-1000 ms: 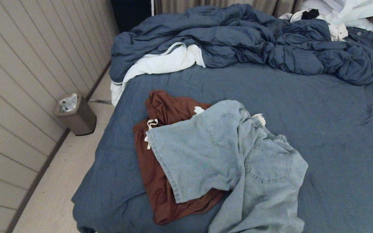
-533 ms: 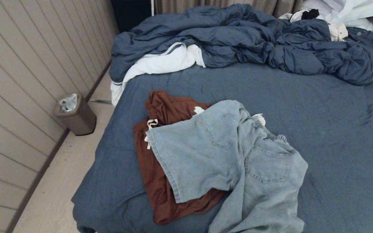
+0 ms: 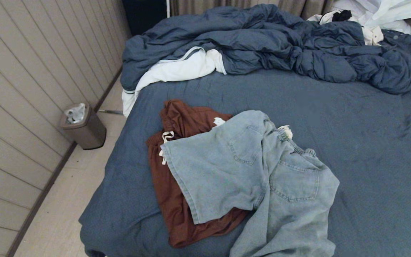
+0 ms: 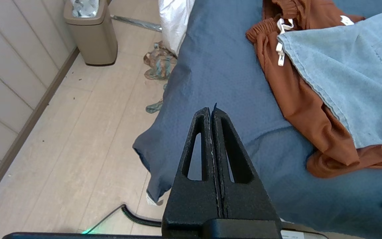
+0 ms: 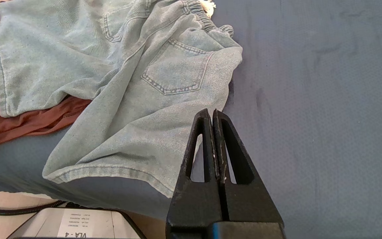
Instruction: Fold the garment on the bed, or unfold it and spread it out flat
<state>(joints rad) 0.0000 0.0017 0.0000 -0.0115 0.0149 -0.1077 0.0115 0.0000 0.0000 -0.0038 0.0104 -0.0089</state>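
- My left end effector (image 4: 213, 111), pressed together, hangs over the bed (image 4: 217, 73) at its near left corner; the brown shorts (image 4: 297, 99) lie nearest it.
- The denim shorts (image 3: 248, 171) overlap them, 1 leg trailing toward the near edge.
- My right end effector (image 5: 213, 113), also pressed together, hovers beside that leg, nearer.

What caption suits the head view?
Light denim shorts lie crumpled over rust-brown shorts on the bed.

We see dim, flat light in the head view, brighter wrist views, soft shadows, and perhaps slight blur throughout.
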